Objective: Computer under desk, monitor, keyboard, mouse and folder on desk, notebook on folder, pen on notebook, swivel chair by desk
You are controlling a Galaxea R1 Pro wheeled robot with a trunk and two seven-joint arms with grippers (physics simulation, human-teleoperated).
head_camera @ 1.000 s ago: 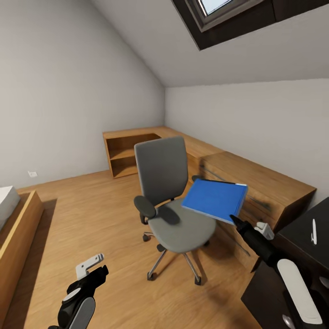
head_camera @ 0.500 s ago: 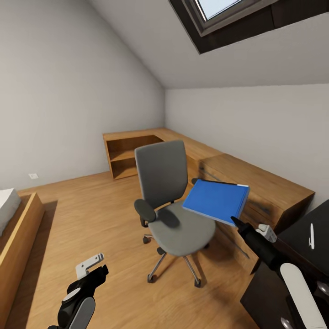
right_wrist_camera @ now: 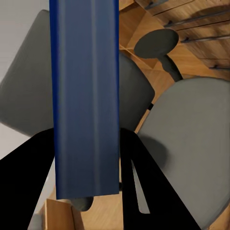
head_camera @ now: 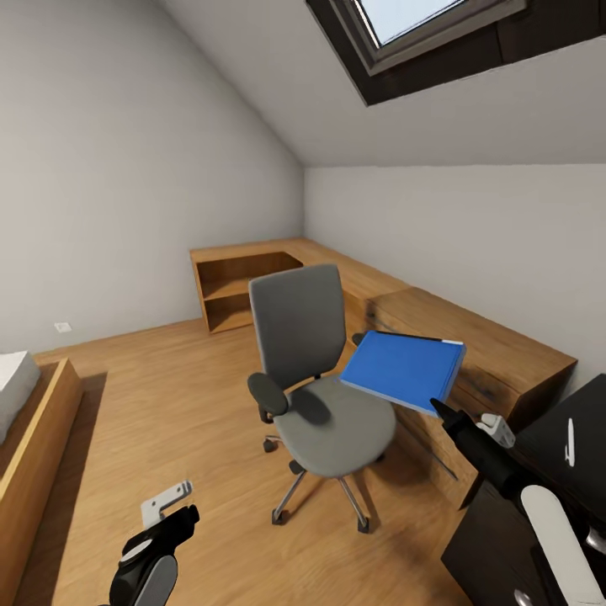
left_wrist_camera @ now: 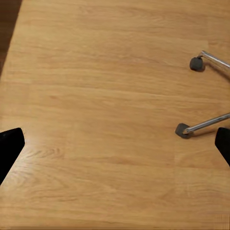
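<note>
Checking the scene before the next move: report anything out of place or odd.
The folder is off the swivel chair, held in the air by its corner in the right gripper, beside the wooden drawer chest. A pen lies alone on the desk. Nothing looks damaged.

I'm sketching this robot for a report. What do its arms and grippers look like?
Both arms are black with a rounded light-grey or white cover plate along the forearm. The right gripper tapers to slim black jaws, with a small white-grey bracket beside its wrist. The left gripper is black too, with a similar pale angled bracket above it. In the wrist views the jaws show as flat black wedges. No loose cables or markings are visible.
</note>
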